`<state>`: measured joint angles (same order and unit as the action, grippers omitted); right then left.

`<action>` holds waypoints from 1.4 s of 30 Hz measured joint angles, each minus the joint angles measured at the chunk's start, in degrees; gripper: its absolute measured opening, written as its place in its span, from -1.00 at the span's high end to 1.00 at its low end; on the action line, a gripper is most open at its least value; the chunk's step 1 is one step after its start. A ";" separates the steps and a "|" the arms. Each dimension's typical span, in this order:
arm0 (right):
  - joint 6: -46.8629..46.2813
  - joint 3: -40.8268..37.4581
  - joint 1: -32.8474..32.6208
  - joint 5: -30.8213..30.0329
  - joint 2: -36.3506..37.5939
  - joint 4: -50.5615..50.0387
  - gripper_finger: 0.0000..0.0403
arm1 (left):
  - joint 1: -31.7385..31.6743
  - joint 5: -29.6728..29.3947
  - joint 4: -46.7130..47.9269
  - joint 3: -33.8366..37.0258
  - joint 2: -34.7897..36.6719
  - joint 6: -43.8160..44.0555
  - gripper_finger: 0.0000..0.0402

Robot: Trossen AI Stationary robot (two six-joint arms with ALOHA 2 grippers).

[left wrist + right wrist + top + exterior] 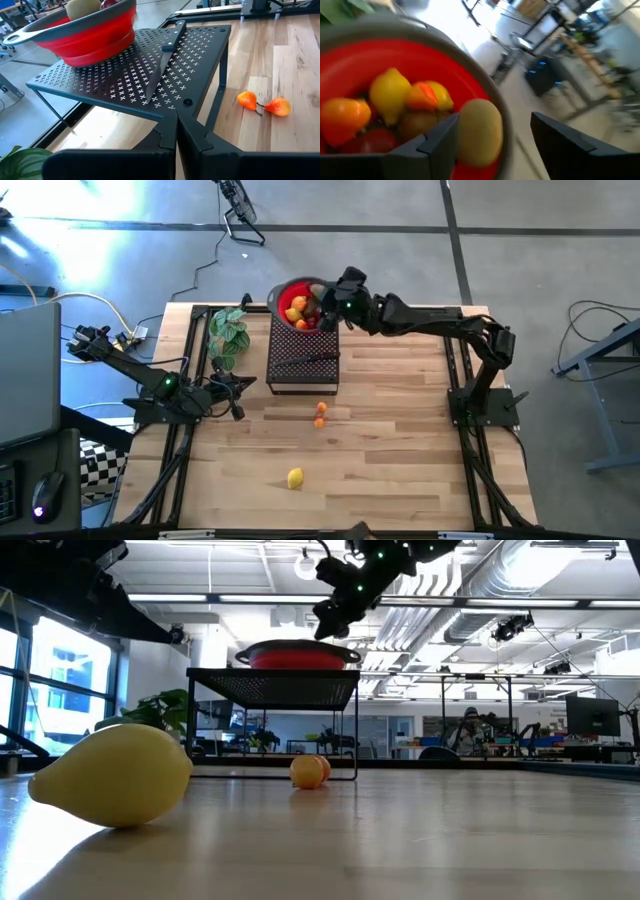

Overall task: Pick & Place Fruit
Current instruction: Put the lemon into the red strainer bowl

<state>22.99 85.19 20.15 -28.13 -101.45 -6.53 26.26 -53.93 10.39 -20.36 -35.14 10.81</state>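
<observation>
Right pincer (322, 308) hovers wide open over the red bowl (287, 292) of fruit (390, 95); left pincer (238, 388), closed empty, waits beside the black rack (303, 360); 1 lemon (295, 477) lies on the tabletop (400, 460)

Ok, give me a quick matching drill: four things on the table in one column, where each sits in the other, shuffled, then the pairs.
Things:
1. red bowl
2. lone lemon
3. two small orange fruits
4. knife

Places:
A. bare table, nearest the front edge
B. flat on the black mesh rack, beside the bowl
C. table just in front of the rack
D. on the rack, under the right gripper

Pairs: 1-D, 2-A, 3-C, 4-B
</observation>
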 joint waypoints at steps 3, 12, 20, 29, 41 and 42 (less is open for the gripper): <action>2.97 0.02 -2.29 -5.91 0.70 -2.57 -0.06 | 0.00 0.00 0.02 0.00 0.00 0.00 0.98; 0.62 0.02 -7.48 -9.37 1.40 -7.82 0.39 | 0.00 0.02 0.02 0.00 0.00 0.00 0.98; -11.31 0.02 -10.44 -1.13 1.38 -13.77 0.71 | 0.00 1.04 0.06 0.00 0.01 0.00 0.98; -22.15 0.02 -13.15 16.69 1.38 -17.44 0.93 | -0.02 5.62 0.12 0.00 0.01 0.01 0.98; -25.93 0.02 -24.98 13.24 1.36 -19.40 0.98 | 0.00 10.43 0.15 0.00 0.02 0.02 0.98; -27.03 0.02 -25.55 13.27 1.36 -19.78 0.98 | 0.00 10.43 0.17 0.00 0.00 0.02 0.98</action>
<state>-4.04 85.21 -5.40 -14.85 -100.09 -26.31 26.26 -43.51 10.56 -20.36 -35.13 10.83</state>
